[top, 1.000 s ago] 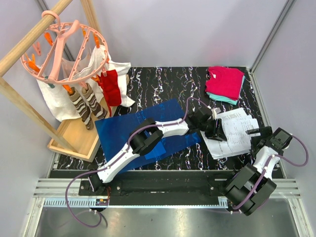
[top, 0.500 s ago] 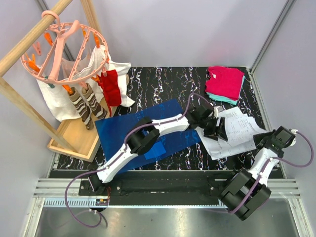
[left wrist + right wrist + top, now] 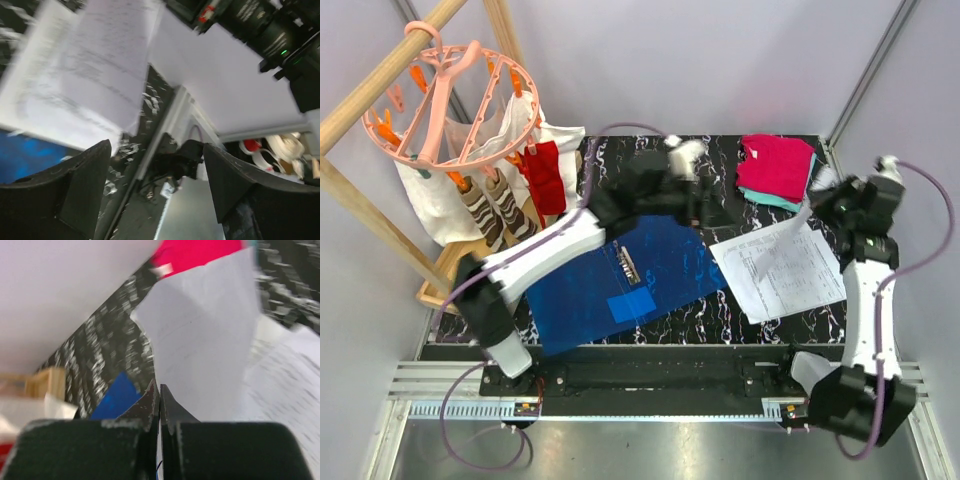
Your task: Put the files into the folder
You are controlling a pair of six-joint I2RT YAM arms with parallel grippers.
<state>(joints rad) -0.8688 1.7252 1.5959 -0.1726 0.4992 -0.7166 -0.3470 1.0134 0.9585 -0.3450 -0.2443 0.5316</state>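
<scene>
The blue folder (image 3: 660,265) lies flat at the middle of the counter (image 3: 715,312). The left gripper (image 3: 157,145) hangs above its far right corner, jaws wide apart with nothing between them. At the folder's right edge the files (image 3: 782,270) lie on the counter, one sheet's far edge lifted to the right gripper (image 3: 160,392), whose jaws are pinched tight on it.

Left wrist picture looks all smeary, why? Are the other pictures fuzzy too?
Left wrist view: motion blur smears the paper sheets, print unreadable. Right wrist view: soft too, pink clothes just a blob. Top view: mostly sharp, only the arms and the lifted sheet look smeared.
</scene>
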